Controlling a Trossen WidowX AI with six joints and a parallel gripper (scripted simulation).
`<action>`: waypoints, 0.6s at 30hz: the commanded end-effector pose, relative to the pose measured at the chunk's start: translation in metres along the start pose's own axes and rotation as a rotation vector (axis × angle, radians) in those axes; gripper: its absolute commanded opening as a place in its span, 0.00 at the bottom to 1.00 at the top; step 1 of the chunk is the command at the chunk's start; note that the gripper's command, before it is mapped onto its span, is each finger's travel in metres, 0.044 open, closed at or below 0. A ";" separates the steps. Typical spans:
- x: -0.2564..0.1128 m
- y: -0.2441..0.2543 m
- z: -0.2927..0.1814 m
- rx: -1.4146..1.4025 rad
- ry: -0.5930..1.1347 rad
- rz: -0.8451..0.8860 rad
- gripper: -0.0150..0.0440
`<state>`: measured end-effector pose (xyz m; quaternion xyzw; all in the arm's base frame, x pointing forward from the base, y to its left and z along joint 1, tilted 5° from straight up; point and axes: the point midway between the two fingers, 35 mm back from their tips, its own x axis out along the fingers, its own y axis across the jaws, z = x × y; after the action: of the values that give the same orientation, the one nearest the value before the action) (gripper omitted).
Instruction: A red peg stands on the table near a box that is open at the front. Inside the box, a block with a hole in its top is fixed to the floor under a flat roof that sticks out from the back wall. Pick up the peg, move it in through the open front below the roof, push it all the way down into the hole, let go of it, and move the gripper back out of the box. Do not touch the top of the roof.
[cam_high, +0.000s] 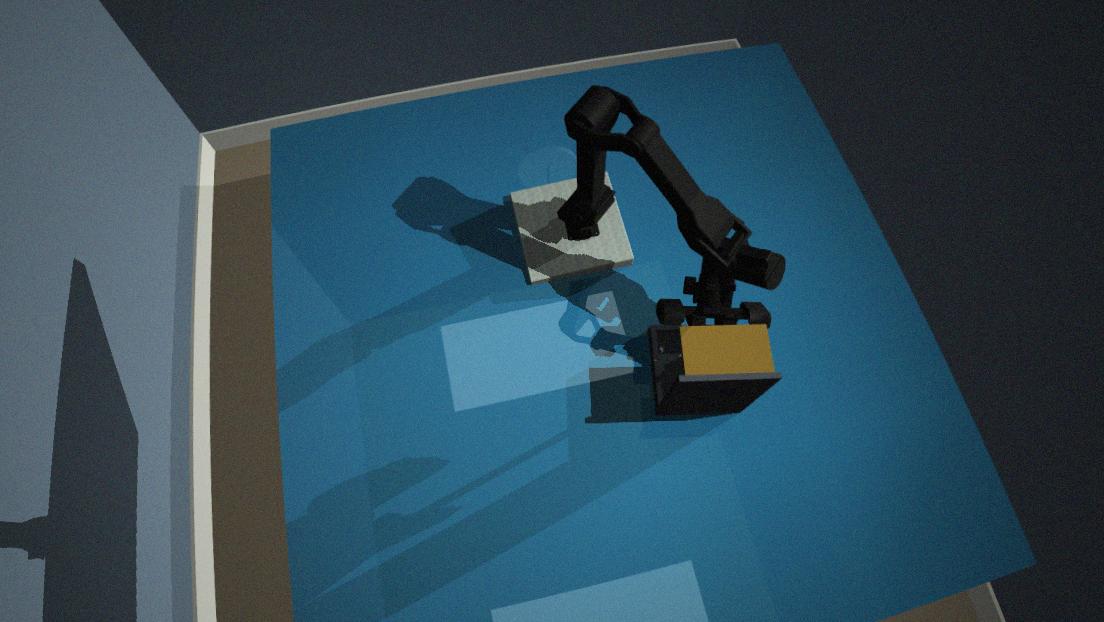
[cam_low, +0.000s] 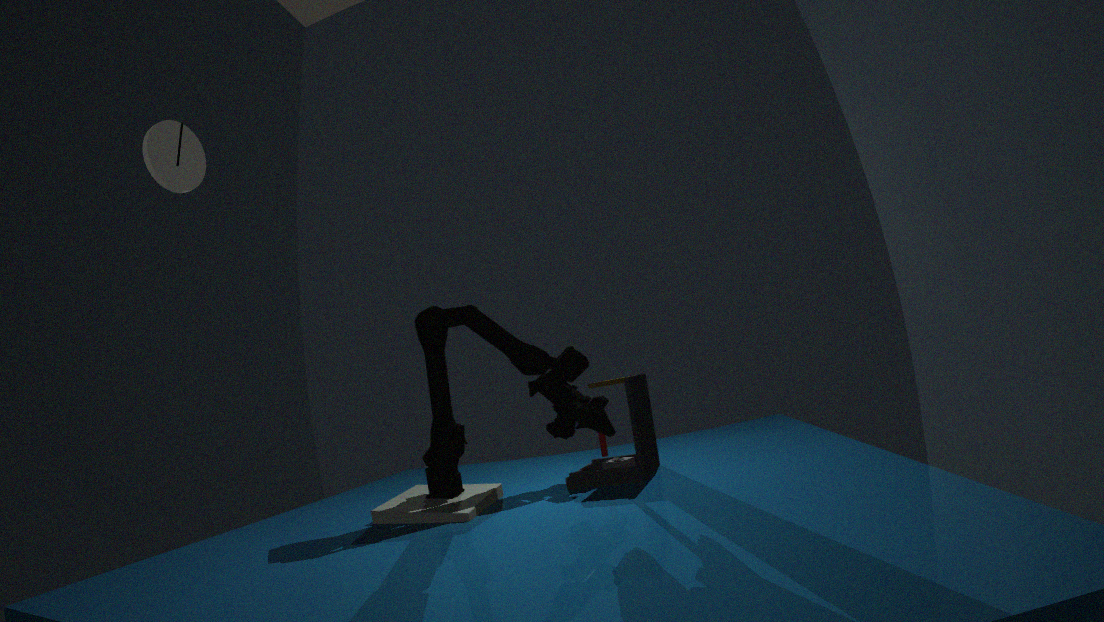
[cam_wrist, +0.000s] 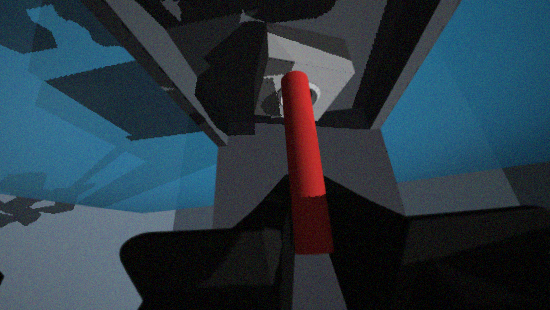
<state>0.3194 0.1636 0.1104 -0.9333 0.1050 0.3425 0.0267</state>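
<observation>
My gripper (cam_low: 608, 429) (cam_wrist: 301, 181) is shut on the red peg (cam_low: 603, 445) (cam_wrist: 302, 135), which points downward with its lower end free. The fingers are below the level of the yellow roof (cam_high: 726, 349) (cam_low: 608, 382); in the top view the roof and box hide fingers and peg. The dark box (cam_high: 714, 395) (cam_low: 647, 432) (cam_wrist: 250, 165) has the grey block (cam_low: 618, 462) (cam_wrist: 332, 65) on its floor. In the exterior view the peg's lower end appears just above the block. In the wrist view it overlaps the block's top and partly covers the hole.
The box's side walls (cam_wrist: 420, 65) stand to both sides of the block, and its back wall rises beyond the fingers. The roof juts out above the gripper. The arm's pale base plate (cam_high: 621, 239) (cam_low: 394, 506) is on the blue table (cam_high: 811, 309) (cam_low: 772, 471).
</observation>
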 end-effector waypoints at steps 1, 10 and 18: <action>0.002 -0.001 -0.002 0.000 -0.001 -0.005 0.25; 0.006 0.000 -0.007 0.000 -0.001 -0.005 0.25; 0.010 0.000 -0.010 0.000 0.000 -0.005 0.25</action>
<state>0.3305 0.1599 0.1114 -0.9333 0.1053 0.3422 0.0266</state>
